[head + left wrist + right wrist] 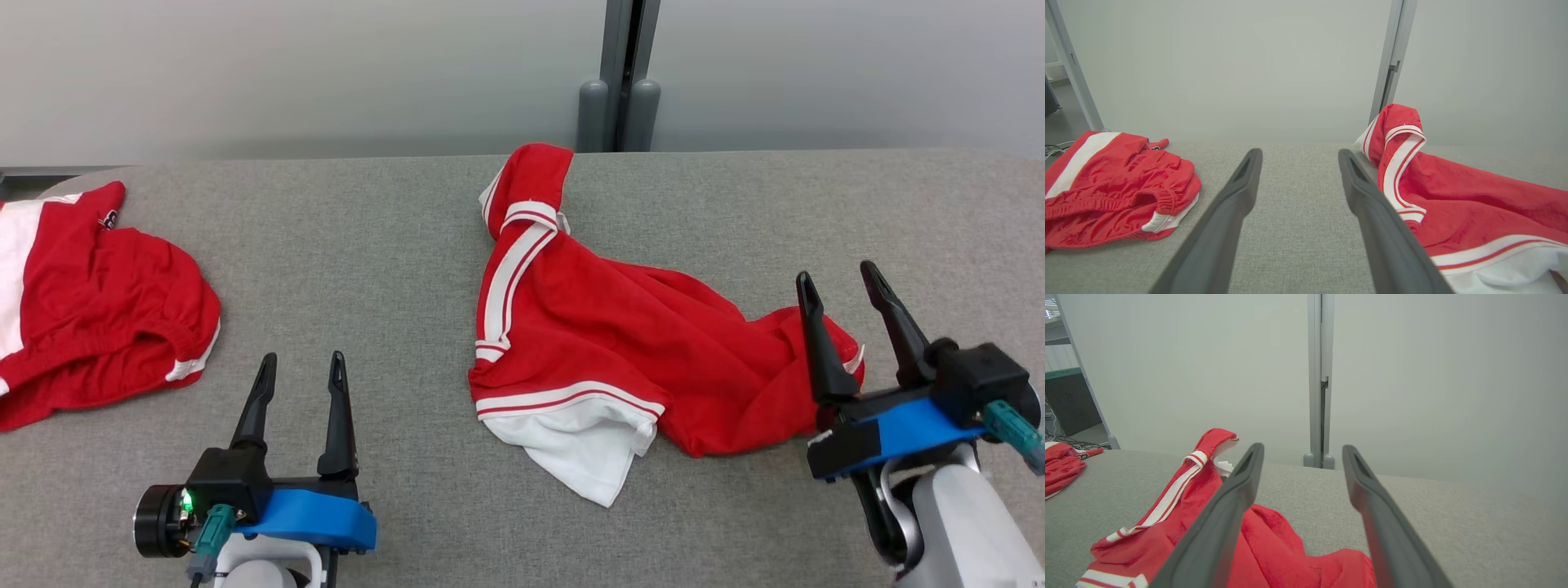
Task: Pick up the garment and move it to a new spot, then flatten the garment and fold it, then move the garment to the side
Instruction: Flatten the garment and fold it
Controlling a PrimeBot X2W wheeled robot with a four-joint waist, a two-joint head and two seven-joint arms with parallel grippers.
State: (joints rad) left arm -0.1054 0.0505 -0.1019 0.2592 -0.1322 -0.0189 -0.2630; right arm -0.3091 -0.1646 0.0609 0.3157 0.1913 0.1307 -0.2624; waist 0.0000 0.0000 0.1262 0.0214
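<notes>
Beneath and left of the open, empty right gripper (pixel 837 272): crumpled garment (pixel 588 327) on tabletop (pixel 367 245). Well right of the open left gripper (pixel 303 356).

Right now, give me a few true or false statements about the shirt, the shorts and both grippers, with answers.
1. The left gripper and right gripper are both open. True.
2. The shirt lies folded flat. False: it lies crumpled.
3. The shorts lie to the shirt's left. True.
4. The left gripper holds the shorts. False: it is empty and apart from them.
5. The right gripper is at the shirt's right end. True.
</notes>
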